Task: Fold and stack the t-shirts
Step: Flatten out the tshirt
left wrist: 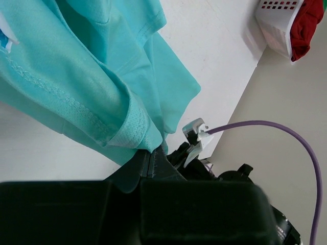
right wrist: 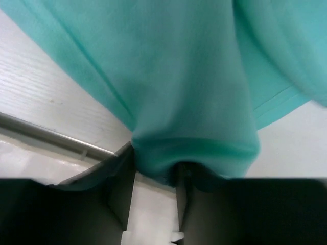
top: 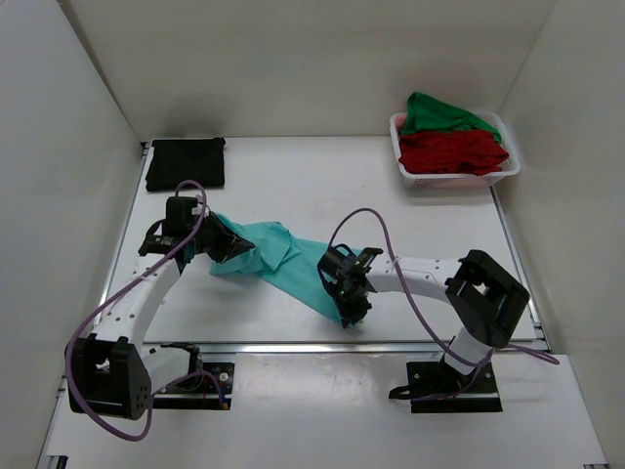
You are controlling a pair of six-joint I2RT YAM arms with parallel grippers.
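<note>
1 of 4 done, the black shirt (top: 186,163) folded: my left claw (top: 217,244) grips the teal shirt (top: 278,256) and my right claw is closing on it, while the red shirt (top: 451,151) and green shirt (top: 439,112) lie in the basket (top: 508,172).

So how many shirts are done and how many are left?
One looks done: the black t-shirt lies folded at the far left corner of the table. In hand: the teal t-shirt, pinched by the left tool at one end, with the right tool closing on the other, not folded yet. Left: the red t-shirt and green t-shirt, bunched in the white basket. Nothing is stacked yet.
</note>
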